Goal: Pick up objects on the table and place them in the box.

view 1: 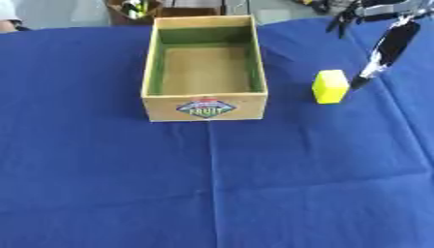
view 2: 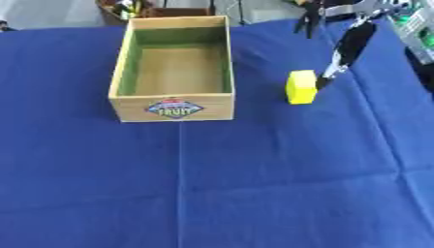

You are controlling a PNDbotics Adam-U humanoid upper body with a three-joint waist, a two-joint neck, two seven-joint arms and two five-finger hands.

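Left eye view shows the right hand (view 1: 386,46), fingers straight, reaching beside the yellow block (view 1: 330,86) to grab it for the box (view 1: 204,107).

A blue cloth (view 1: 212,193) covers the whole tabletop, reaching every lower edge of both views. It lies mostly flat, with one straight fold line running from near the middle toward the bottom edge and fainter creases fanning out on the right side. Light falls evenly on it, with only soft shadows. Beyond the far edge of the cloth a strip of pale grey floor (view 1: 59,12) shows. There, a brown container (view 1: 135,12) holds dark and yellowish things too blurred to make out. At the upper right of the right eye view, a green and white part of the robot's own right hand and wrist shows at the edge.
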